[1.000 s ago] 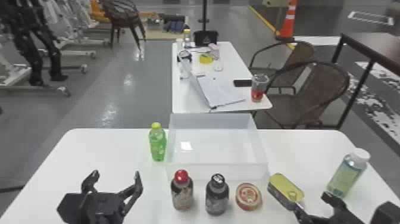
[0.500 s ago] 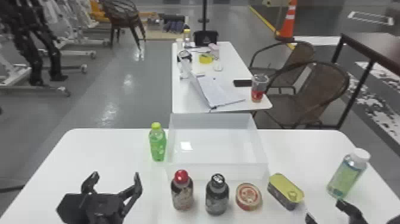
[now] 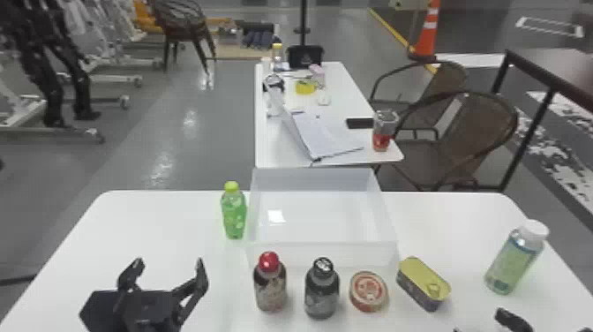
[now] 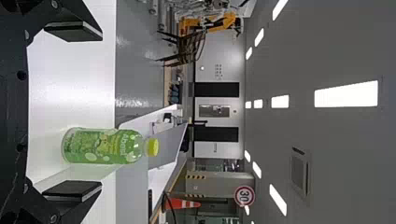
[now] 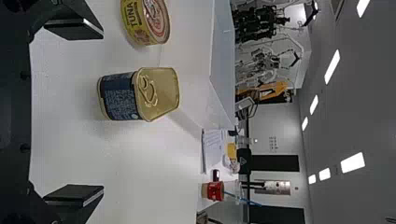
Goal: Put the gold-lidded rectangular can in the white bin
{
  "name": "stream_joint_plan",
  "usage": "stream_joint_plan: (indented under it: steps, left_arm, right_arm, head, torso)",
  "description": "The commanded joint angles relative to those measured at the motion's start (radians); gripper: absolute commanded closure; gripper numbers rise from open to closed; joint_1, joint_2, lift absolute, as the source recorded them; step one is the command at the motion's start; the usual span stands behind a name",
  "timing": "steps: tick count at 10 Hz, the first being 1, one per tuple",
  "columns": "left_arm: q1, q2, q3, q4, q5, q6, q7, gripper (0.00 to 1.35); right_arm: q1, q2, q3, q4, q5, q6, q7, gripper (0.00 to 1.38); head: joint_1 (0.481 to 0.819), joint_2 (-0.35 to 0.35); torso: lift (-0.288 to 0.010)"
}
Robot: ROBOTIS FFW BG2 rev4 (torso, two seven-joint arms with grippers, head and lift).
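Near the right end of the white bin (image 3: 322, 255), the gold-lidded rectangular can (image 3: 423, 282) sits on the white table (image 3: 154, 229), outside the bin and on its near side. It rests upright with its lid facing up and the pull ring toward the near right end; its side is dark, with a gold rim at the base.

At the near right, the right gripper (image 3: 478, 322) is wide, its two fingers well apart and clear of the can, which lies to the far left of it. At the near left, the left gripper (image 3: 170, 265) is also wide, its fingers well apart above the table.

From left to right along the near side of the bin come a red-capped bottle (image 3: 270, 287), a black-capped bottle (image 3: 322, 291) and a round can (image 3: 369, 291), with the gold-lidded can next in line, just beside the round one. A green bottle (image 3: 234, 214) stands just beside the left wall of the bin. Toward the right edge of the table is a white-capped bottle (image 3: 514, 260). Farther off, a second table (image 3: 275, 145) carries a cup (image 3: 384, 130) with red at its base.
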Motion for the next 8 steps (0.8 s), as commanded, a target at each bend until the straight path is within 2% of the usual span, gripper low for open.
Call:
stream_joint_plan:
  steps: [1,5,8]
  left_arm:
    - [0.002,-0.012,0.009,-0.002,-0.001,0.002,-0.011,0.17]
    - [0.006,-0.029,0.023,-0.003,-0.006,0.004,-0.028,0.17]
    - [0.002,-0.030,0.024,-0.003,-0.005,0.001,-0.031,0.18]
  right_arm:
    - [-0.037,-0.001,0.000,0.062,0.006,-0.021,0.016,0.13]
    - [-0.086,0.001,0.003,0.133,0.012,-0.049,0.027,0.13]
    - [-0.147,-0.001,0.014,0.186,0.039,-0.058,0.044,0.13]
  head:
    - [0.549,0.000]
    - [0.549,0.000]
    - [0.549,0.000]
  torso:
    - [-0.100]
    - [-0.100]
    - [-0.100]
